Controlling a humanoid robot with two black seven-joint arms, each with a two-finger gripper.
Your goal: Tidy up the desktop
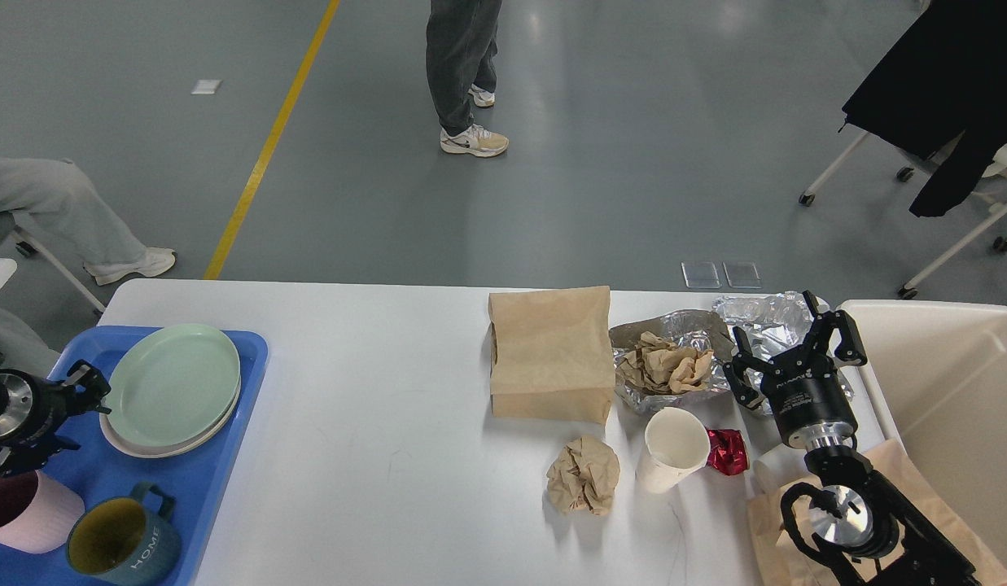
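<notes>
The white desktop (373,391) holds litter on its right half: a brown paper bag (550,354), crumpled foil (764,319) with crumpled brown paper (664,366) on it, a crumpled paper ball (584,474), an upright white paper cup (674,448) and a red wrapper (728,450). My left gripper (78,411) is open and empty, just left of the green plate (173,384), which lies stacked on a pink plate (157,448). My right gripper (788,348) is open and empty, above the foil's right part.
A blue tray (226,472) at the left holds the plates, a pink mug (19,509) and a dark green mug (120,541). A cream bin (951,391) stands at the right edge. Brown paper (918,480) lies under my right arm. People stand and sit beyond the table.
</notes>
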